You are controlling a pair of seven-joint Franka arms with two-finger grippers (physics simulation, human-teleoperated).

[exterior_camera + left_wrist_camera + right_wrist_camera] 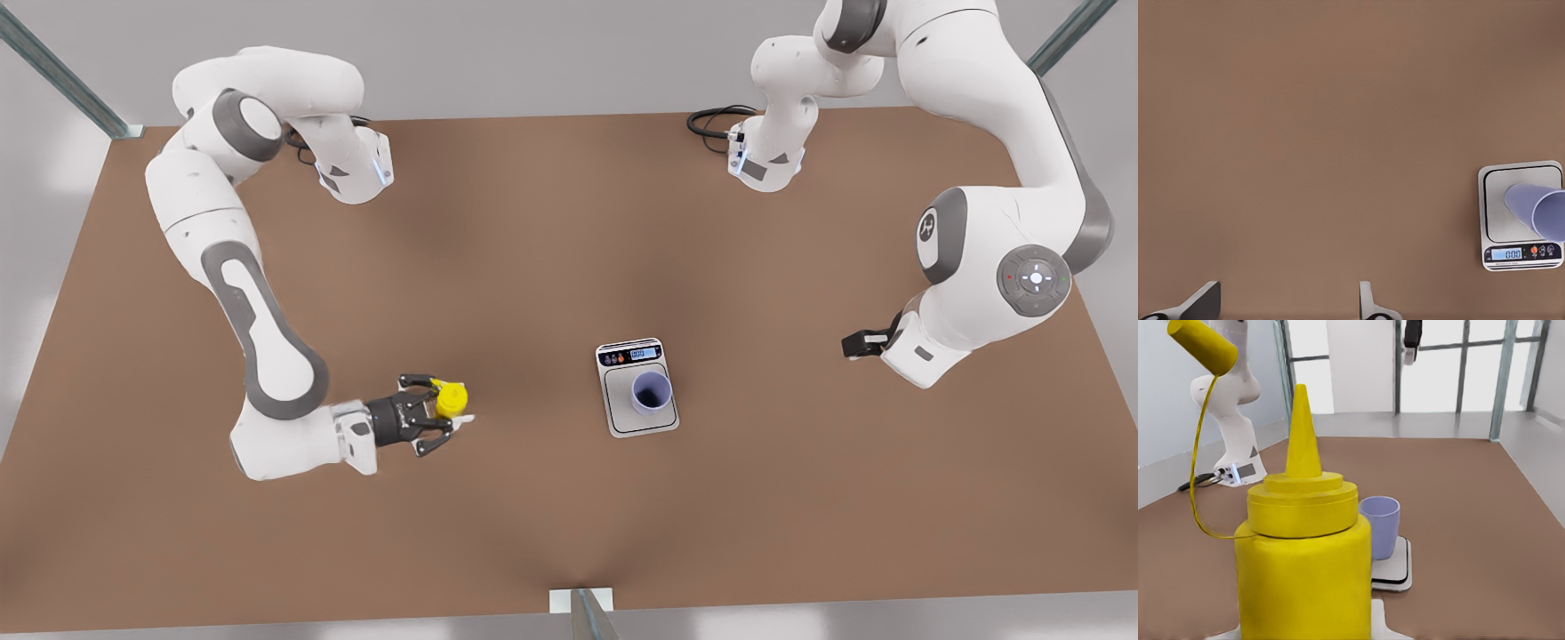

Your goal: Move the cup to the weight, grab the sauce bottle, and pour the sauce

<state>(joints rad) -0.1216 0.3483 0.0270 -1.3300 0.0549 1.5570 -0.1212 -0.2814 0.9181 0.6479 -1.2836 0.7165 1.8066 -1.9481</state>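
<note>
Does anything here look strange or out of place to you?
Yes: the sauce bottle has its cap floating high on a thin yellow tether instead of dangling. The weight reads 0.00 under the cup. The right hand is closed around the bottle; the left hand waits open, away from the weight.

Bright yellow sauce bottle (pixel 451 398), plain, with yellow nozzle, between dark fingers of right gripper (pixel 449 416). Lavender-blue cup (pixel 651 392), unpatterned. Weight (pixel 617 413): silver-grey platform, dark outline, white body, dark strip, blue display. Matt brown table (pixel 533 249). Arms white with grey joints. Left gripper (pixel 1288 300) fingers pale grey.
</note>
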